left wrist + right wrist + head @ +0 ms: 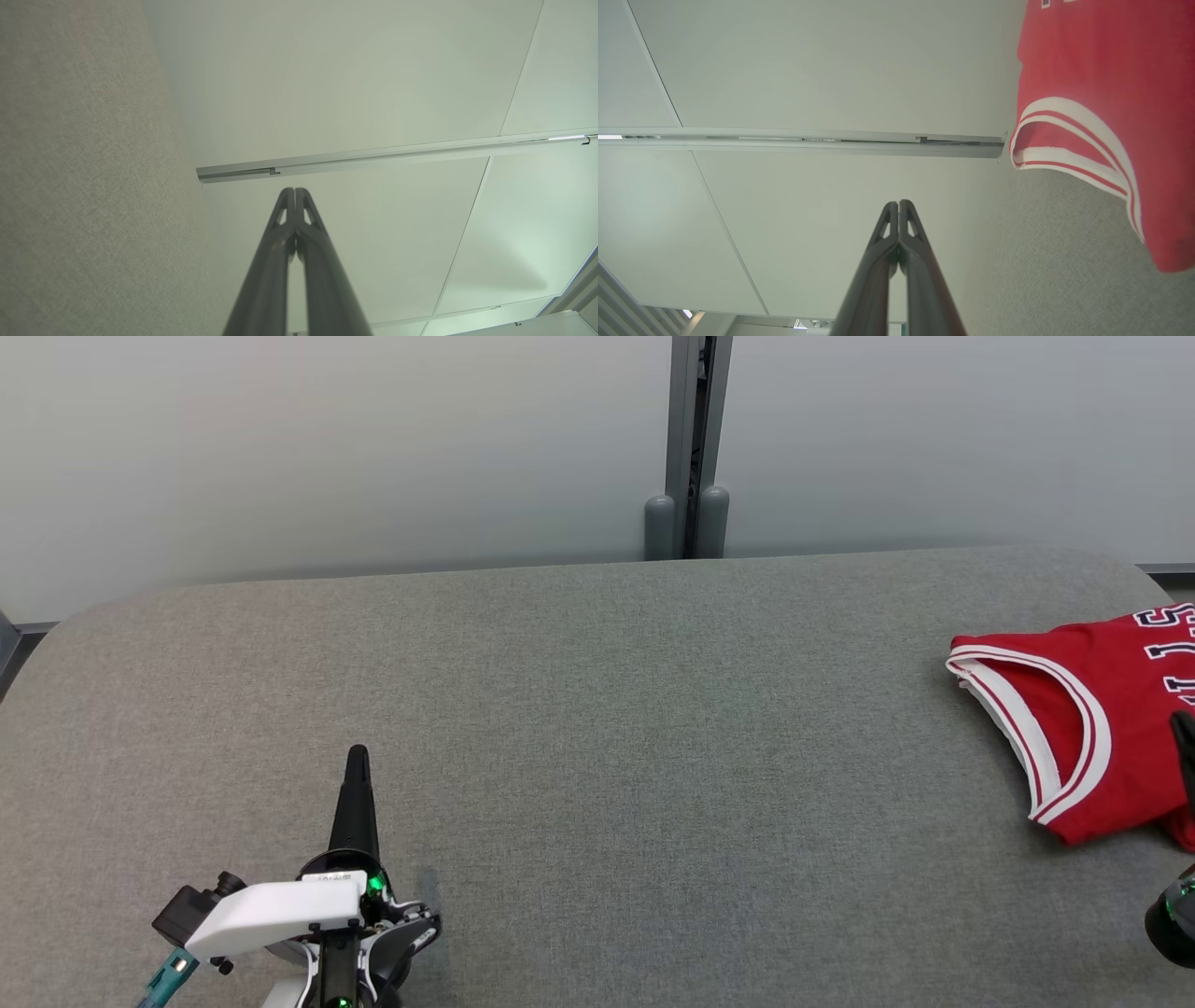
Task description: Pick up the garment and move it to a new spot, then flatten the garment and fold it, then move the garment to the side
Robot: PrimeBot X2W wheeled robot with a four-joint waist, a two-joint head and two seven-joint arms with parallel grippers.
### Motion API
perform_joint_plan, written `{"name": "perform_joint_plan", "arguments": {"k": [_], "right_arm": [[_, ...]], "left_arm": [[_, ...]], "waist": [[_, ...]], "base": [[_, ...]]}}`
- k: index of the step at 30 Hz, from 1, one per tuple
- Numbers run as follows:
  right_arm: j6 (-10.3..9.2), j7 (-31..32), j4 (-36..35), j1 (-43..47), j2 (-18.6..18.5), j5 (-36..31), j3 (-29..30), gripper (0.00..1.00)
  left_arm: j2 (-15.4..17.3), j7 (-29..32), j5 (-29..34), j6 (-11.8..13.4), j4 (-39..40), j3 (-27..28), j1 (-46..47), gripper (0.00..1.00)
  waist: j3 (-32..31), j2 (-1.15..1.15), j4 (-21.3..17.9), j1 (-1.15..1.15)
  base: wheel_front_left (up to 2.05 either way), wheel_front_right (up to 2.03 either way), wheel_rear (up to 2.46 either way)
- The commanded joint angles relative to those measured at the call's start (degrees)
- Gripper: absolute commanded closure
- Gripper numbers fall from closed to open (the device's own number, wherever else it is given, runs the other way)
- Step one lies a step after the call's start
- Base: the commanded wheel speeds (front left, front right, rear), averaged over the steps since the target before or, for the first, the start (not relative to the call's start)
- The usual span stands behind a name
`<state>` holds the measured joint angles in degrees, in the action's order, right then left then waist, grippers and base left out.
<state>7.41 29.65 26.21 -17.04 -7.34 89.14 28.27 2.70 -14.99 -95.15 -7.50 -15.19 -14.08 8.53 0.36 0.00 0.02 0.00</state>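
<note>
Both end effectors [358, 754] [899, 202] (pinched closed) point forward.

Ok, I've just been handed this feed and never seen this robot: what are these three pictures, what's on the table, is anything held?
The wide picture is from the robot's head, looking down at a grey fabric-covered table. The dark pointed thing at lower left is its left gripper: two long fingers pressed together. The other two pictures come from a camera on each wrist, looking along that arm's fingers, so they look tipped sideways. The right gripper is shut too. Neither holds anything. On the table lies a red jersey with white trim, at the robot's right, near the right gripper.
</note>
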Motion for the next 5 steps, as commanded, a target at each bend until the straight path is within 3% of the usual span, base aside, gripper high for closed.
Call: {"name": "perform_joint_plan", "arguments": {"k": [1, 5], "right_arm": [[0.14, -0.3, -0.1, 0.4, -0.4, 0.2, -0.1, 1.0], [0.14, -0.3, -0.1, 0.4, -0.4, 0.2, -0.1, 1.0]], "left_arm": [[0.1, -0.1, 0.0, -0.2, 0.1, 0.0, 0.4, 1.0], [0.1, -0.1, 0.0, -0.2, 0.1, 0.0, 0.4, 1.0]], "waist": [[0.0, 0.0, 0.0, 0.0], [0.0, 0.0, 0.0, 0.0]], "base": [[0.0, 0.0, 0.0], [0.0, 0.0, 0.0]]}}
